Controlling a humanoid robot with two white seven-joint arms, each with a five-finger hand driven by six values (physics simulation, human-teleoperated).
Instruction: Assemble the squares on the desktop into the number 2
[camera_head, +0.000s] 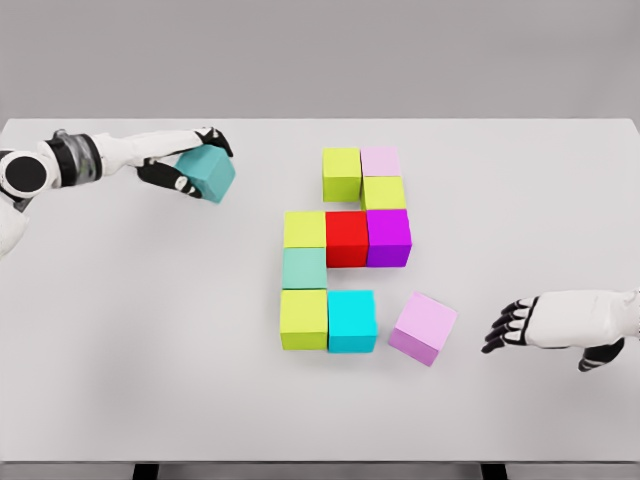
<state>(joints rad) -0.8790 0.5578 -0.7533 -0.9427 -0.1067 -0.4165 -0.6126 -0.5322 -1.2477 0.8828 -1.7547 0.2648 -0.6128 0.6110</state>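
Head view of a white rectangular desktop (150, 330) carrying 10 coloured cubes, 9 of them joined in a partial figure 2. The landmark is the red cube (347, 238) at the centre of the figure. Touching its left face is a yellow-green cube (304, 229); touching its right face is a purple cube (388, 237). Directly behind the purple cube stands a second yellow-green cube (384, 192), with a pale pink cube (380, 161) behind that. A third yellow-green cube (341, 173) sits behind the red cube, touching the pale pink cube's left face; whether it meets the red cube cannot be told. In front and to the left of the red cube, a muted teal-green cube (304, 267) adjoins the front of the left-hand yellow-green cube, and a fourth yellow-green cube (304, 319) adjoins the teal-green one in turn. A bright cyan cube (352, 321) stands directly in front of the red cube, apart from it, touching the right face of the fourth yellow-green cube. A lilac cube (424, 328) lies in front and to the right of the red cube, rotated out of line and just beside the cyan cube. Well to the left of the red cube and farther back, the left hand (185, 160) grasps a teal cube (207, 173), tilted, fingers closed around it. Well to the right and nearer the front edge, the right hand (520, 325) is released, fingers loosely spread, holding nothing, near the lilac cube but apart from it
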